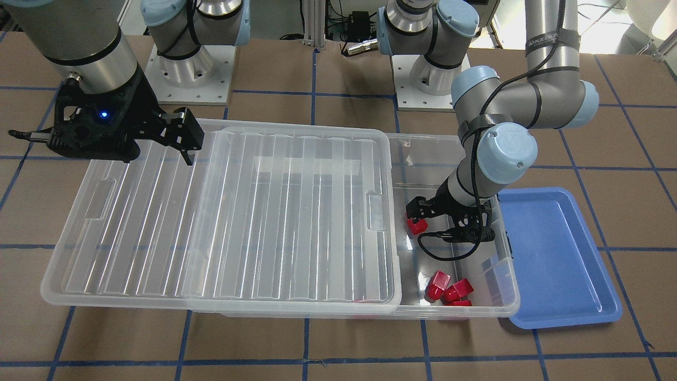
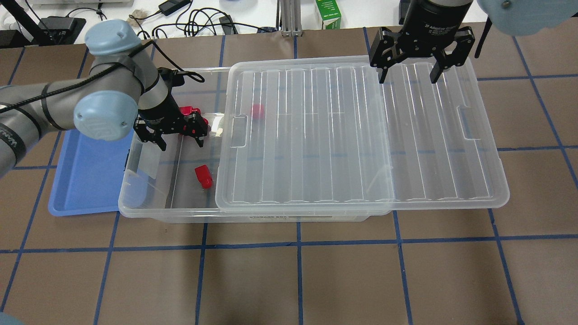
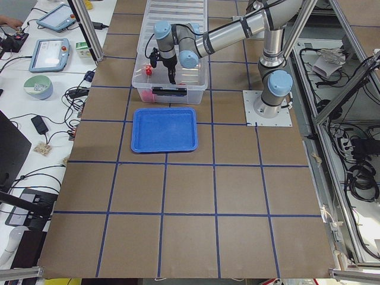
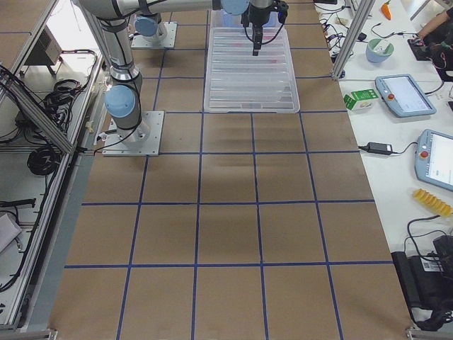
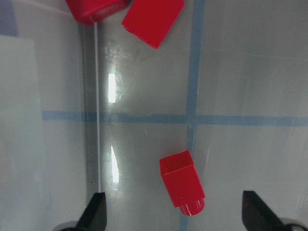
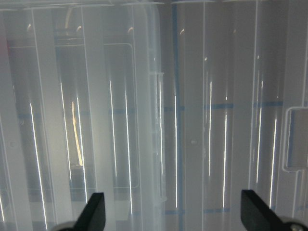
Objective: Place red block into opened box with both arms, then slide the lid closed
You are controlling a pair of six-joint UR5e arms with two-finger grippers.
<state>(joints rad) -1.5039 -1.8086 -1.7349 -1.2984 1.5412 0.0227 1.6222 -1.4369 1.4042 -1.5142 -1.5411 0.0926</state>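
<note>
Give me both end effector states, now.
Left end effector: open, empty, above a small glossy red plastic block in the clear plastic storage box.
Right end effector: open, empty, over the ribbed clear plastic lid.

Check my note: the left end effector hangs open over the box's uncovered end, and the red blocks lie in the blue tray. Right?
One slip: the red blocks lie in the box, not in the blue tray, as the overhead view shows. The left end effector does hang open over the box's uncovered end.
</note>
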